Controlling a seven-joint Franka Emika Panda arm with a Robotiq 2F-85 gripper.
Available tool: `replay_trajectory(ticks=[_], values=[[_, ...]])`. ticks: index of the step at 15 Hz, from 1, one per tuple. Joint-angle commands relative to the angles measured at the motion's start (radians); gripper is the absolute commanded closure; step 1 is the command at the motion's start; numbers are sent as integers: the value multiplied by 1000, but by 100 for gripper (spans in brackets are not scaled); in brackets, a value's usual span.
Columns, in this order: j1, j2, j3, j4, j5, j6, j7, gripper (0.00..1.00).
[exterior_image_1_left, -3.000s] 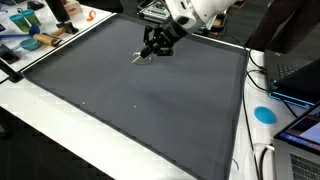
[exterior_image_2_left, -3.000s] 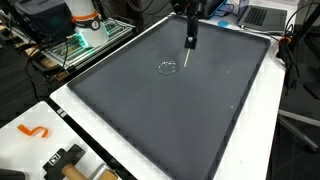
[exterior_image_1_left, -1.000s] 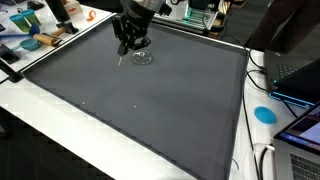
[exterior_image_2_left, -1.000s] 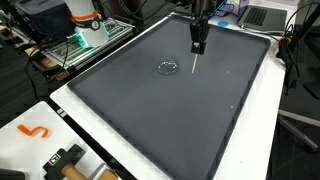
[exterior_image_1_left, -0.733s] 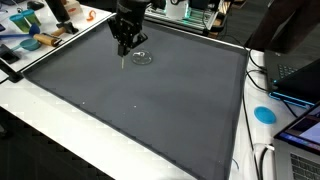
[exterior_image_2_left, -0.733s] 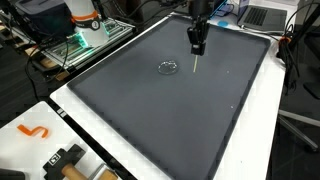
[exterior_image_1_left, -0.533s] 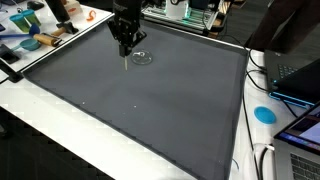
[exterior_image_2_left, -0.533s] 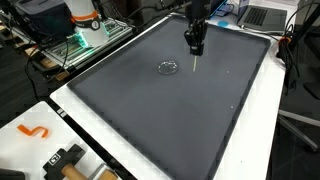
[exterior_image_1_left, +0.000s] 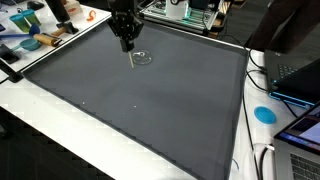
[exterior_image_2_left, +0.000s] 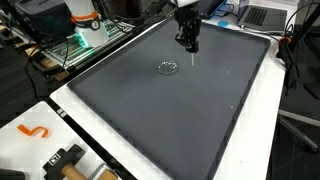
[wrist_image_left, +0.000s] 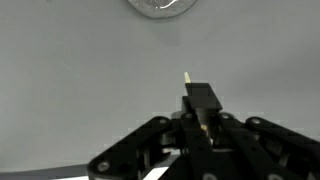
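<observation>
Grey mat (exterior_image_1_left: 150, 110) covers the table (exterior_image_1_left: 40, 110). Above it, the gripper (wrist_image_left: 203, 108) has its 2 fingers pinched on a thin stick (wrist_image_left: 186, 77), tip pointing down, near a clear dish (exterior_image_2_left: 167, 68).

Dark mat (exterior_image_1_left: 150, 110) w/ clear disc (exterior_image_1_left: 143, 57)

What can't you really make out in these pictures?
Round clear thing: cut off by the top edge in the wrist view; too small in both exterior views to identify.
Thin stick: its held end is hidden by the gripper shut on it, wrist view.
Items at the table corner: too small in an exterior view.
</observation>
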Motion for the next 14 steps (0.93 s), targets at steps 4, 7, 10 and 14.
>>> replay_trajectory(ticks=[4, 7, 10, 14], values=[[-82, -78, 43, -69, 447, -23, -422, 97], [-107, -95, 40, -84, 598, -44, -581, 97], [-124, -112, 29, -106, 696, -64, -701, 97], [-143, -136, 23, -135, 802, -99, -829, 97]])
